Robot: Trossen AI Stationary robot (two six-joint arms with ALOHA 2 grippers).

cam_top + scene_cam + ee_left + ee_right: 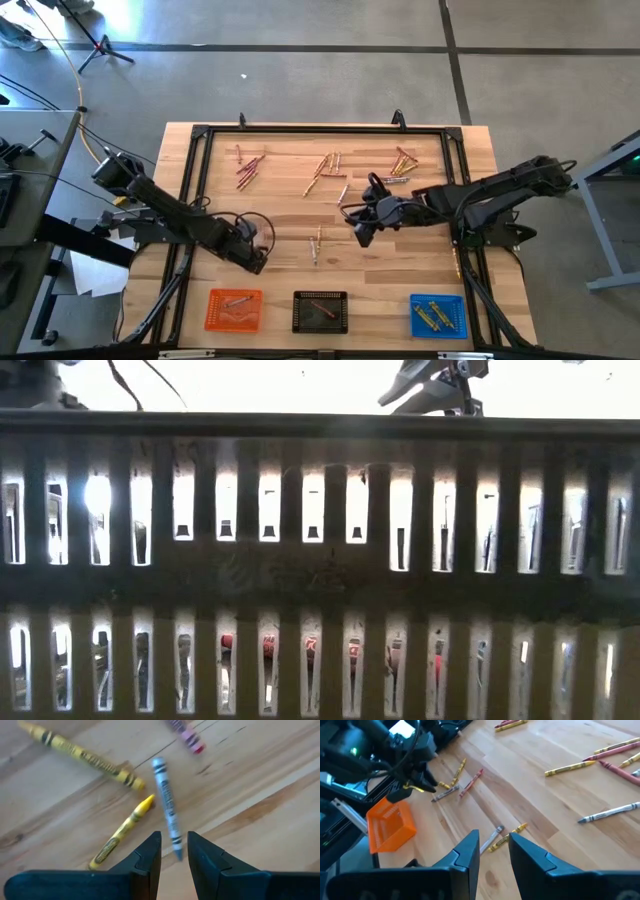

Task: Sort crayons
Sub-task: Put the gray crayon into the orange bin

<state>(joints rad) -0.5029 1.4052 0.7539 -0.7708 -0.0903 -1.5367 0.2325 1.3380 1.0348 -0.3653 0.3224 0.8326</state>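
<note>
**Hazards**

1. The left gripper holds its fingers a narrow gap apart with nothing between them. The grey crayon lies on the bench with its near end just ahead of that gap, and its length angles away from the fingers. If you close now, expect the fingers to catch only the tip. The crayon is round and will probably roll or pivot out.
2. A yellow crayon lies just beside the grey one, off the outer side of one finger. A descent with the fingers spread wider may pinch both colours or knock the yellow one aside.
3. The right gripper hovers with its fingers parted and empty. A grey and yellow pair lies touching just ahead of them, so the same two-colour risk applies.
4. Both arms work near the middle of the bench. Watch for contact between them if both advance.

**View comparison**

- The high view shows what the wrist views do not. It shows the remaining crayons scattered beyond both sets of fingers. It also shows the orange tray, black tray and blue tray in front of them, each already holding crayons.
- Only the left wrist view shows how the grey crayon lines up with the finger gap.
- A slatted wall blocks the low view, so you cannot judge finger height from it.
</note>
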